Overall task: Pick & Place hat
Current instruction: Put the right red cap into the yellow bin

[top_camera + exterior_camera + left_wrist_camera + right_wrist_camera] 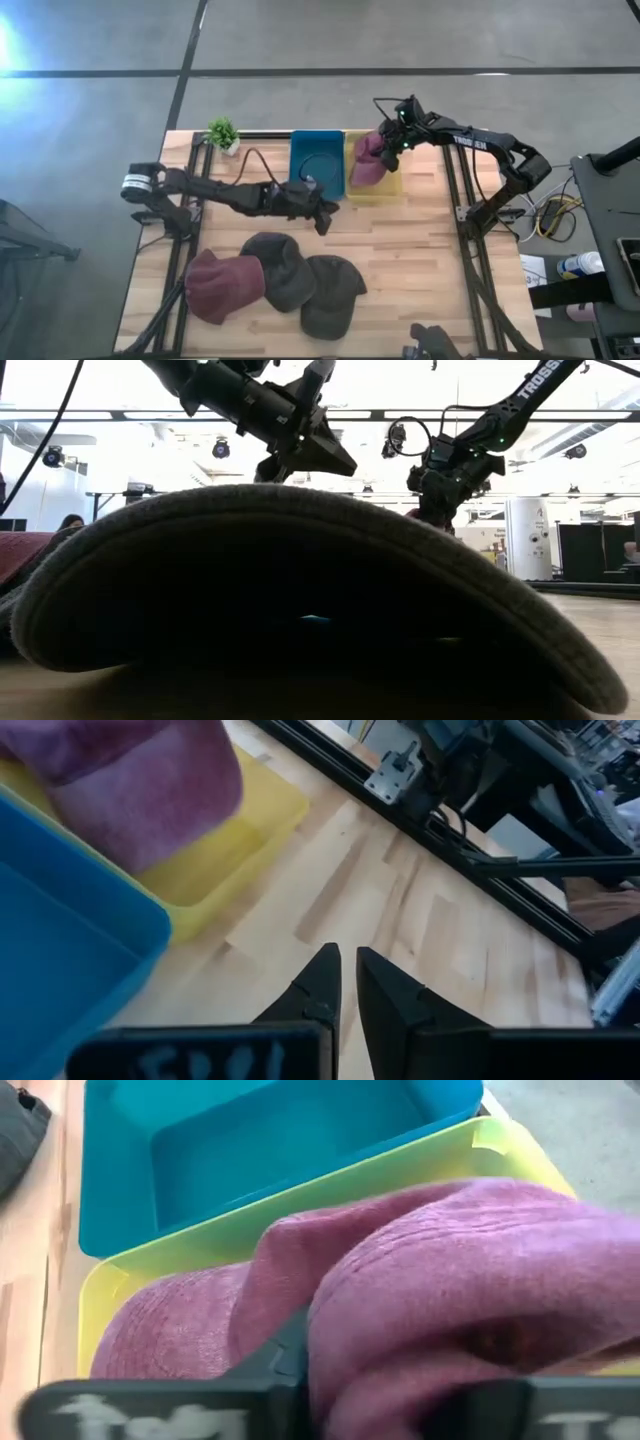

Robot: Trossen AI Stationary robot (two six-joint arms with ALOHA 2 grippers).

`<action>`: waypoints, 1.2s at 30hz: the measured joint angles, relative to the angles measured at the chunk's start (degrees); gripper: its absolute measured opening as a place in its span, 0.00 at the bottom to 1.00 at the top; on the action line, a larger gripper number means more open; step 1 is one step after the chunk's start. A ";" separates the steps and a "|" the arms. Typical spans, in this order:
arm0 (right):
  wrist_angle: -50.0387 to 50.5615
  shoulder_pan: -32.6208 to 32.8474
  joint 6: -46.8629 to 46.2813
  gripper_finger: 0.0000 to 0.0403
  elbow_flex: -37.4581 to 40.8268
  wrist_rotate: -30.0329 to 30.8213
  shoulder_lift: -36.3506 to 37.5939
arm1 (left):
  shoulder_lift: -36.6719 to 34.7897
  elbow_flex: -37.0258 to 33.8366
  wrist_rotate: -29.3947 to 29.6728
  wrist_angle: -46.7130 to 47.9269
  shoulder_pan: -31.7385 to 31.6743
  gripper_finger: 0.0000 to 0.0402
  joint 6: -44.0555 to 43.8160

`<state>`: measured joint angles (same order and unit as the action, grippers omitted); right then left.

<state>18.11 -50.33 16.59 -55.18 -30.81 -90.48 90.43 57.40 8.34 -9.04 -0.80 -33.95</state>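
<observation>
So the right gripper [385, 150] is hovering over the yellow bin [386, 190], fingers clenched on a maroon hat [368, 165] that's draping down into that bin; in the right wrist view the pink fabric [470, 1280] is bunching up around the fingers and filling most of the bin. The blue bin [317, 160] is sitting right against the yellow bin on the side toward the left arm. The left gripper [325, 215] is hanging over bare table [420, 250] just off the near corner of the yellow bin, fingers [320, 985] pressed nearly together with nothing between them. Further from the yellow bin, toward the front edge of the table, three more hats are lying overlapped: a second maroon one [222, 285], a dark grey one [278, 265], and a dark cap [330, 292]. A little potted plant [222, 133] is sitting at the back, on the far side of the blue bin from the yellow bin.
</observation>
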 joint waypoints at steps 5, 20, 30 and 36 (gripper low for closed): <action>1.90 0.11 0.38 0.34 0.07 1.03 -0.09 | 0.28 0.78 -0.33 -0.03 -1.78 0.07 1.76; 7.20 0.17 2.13 0.53 -0.50 6.07 5.47 | 0.35 1.05 -2.56 -0.02 -3.91 0.07 3.31; 0.08 1.33 -0.46 0.53 -1.68 6.98 2.95 | 0.39 1.05 -2.54 -0.48 -4.76 0.07 3.34; 3.58 1.57 -1.20 0.53 -3.49 9.54 1.49 | 0.39 1.05 -2.53 -0.69 -4.76 0.07 2.92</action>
<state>21.69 -48.75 15.39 -58.67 -21.27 -88.99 90.83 58.46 5.81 -9.72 -5.56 -31.03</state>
